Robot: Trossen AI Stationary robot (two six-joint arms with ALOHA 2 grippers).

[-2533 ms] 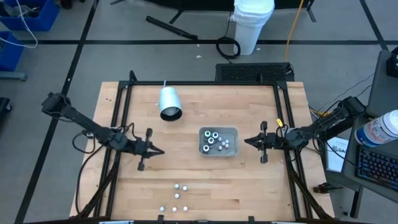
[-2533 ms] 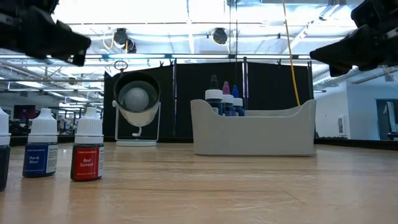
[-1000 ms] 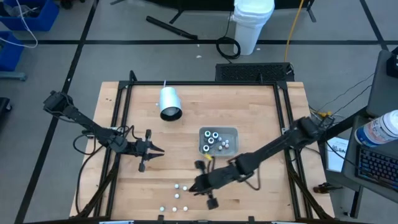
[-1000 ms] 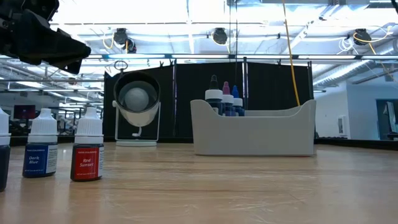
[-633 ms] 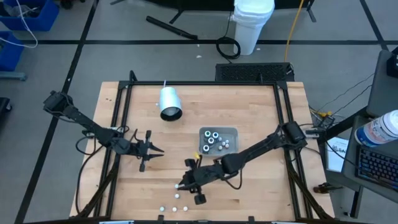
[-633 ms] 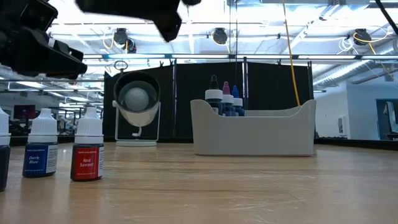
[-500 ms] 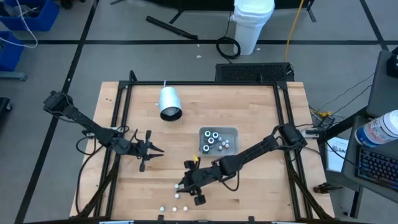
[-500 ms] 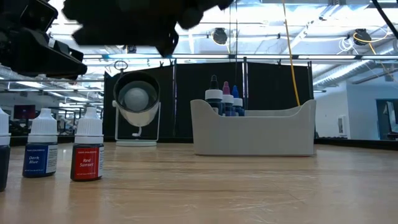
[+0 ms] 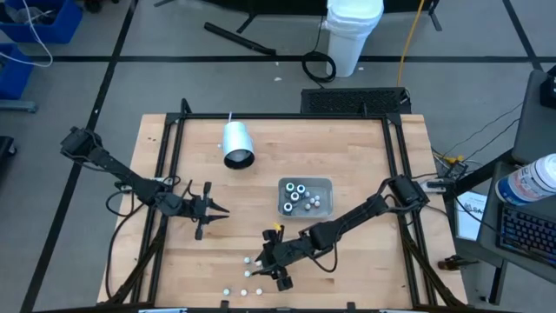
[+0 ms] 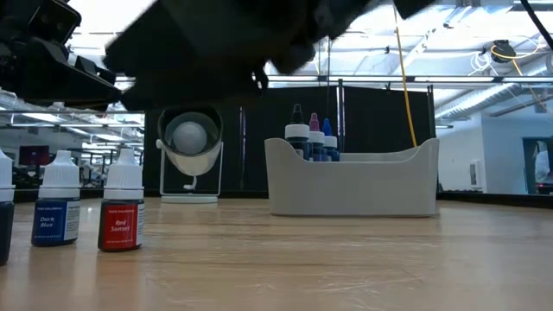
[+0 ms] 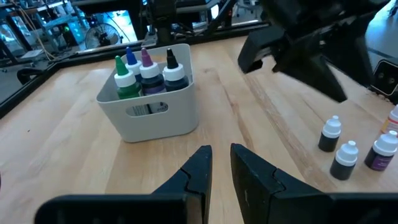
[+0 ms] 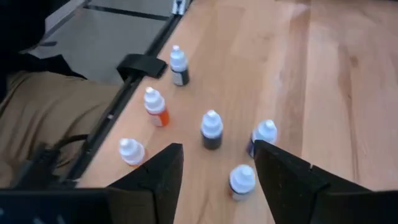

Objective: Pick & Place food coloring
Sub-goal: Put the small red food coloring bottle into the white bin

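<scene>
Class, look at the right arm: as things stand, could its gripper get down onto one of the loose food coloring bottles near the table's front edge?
Probably yes. The right gripper hangs over the loose food coloring bottles, fingers open, and a bottle standing on the table shows between them.

low view: right arm (image 10: 233,43) is a big dark blur, its end too fuzzy to make out | leftmost bottle (image 10: 3,207) cut off by picture edge | bottles in tray (image 10: 311,138) mostly hidden behind tray wall (image 10: 354,186) | high view: bottles on counter (image 9: 252,276) only tiny white dots, colours too small to tell
</scene>
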